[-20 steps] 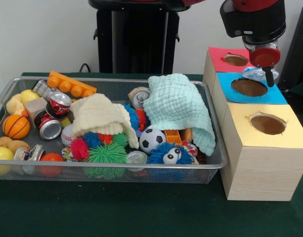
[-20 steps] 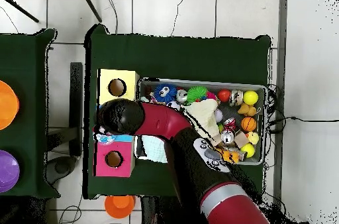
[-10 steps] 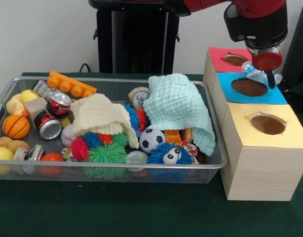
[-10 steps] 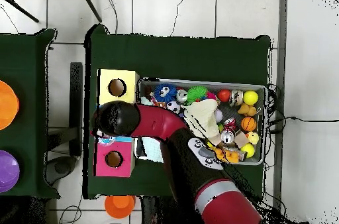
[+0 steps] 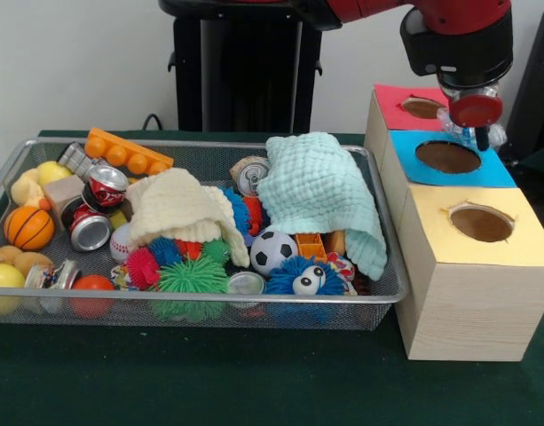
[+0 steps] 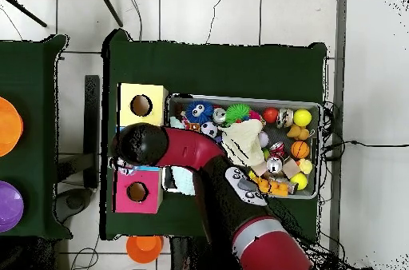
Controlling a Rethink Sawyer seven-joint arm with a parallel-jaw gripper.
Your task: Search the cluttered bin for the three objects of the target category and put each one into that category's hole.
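Observation:
My gripper (image 5: 478, 136) hangs over the far right corner of the blue-topped box (image 5: 484, 170), just above its round hole (image 5: 446, 157). It is shut on a crumpled clear plastic piece (image 5: 496, 133) that shows on both sides of the red disc under the wrist. In the overhead view the arm's black head (image 6: 142, 143) covers the blue box and hides the gripper and part of what it holds. The wire bin (image 5: 389, 293) holds cans (image 5: 106, 185), balls (image 5: 273, 250) and spiky toys (image 5: 192, 275).
A red-topped box (image 5: 391, 105) stands behind the blue one and a yellow-topped box (image 5: 471, 266) in front, each with a hole. Two cloths, cream (image 5: 178, 209) and mint (image 5: 320, 191), lie over the bin's contents. An orange brick (image 5: 128, 153) leans at the bin's back.
The gripper, with the clear plastic in it, has shifted slightly down and towards the far right of the blue box. Nothing in the bin has moved.

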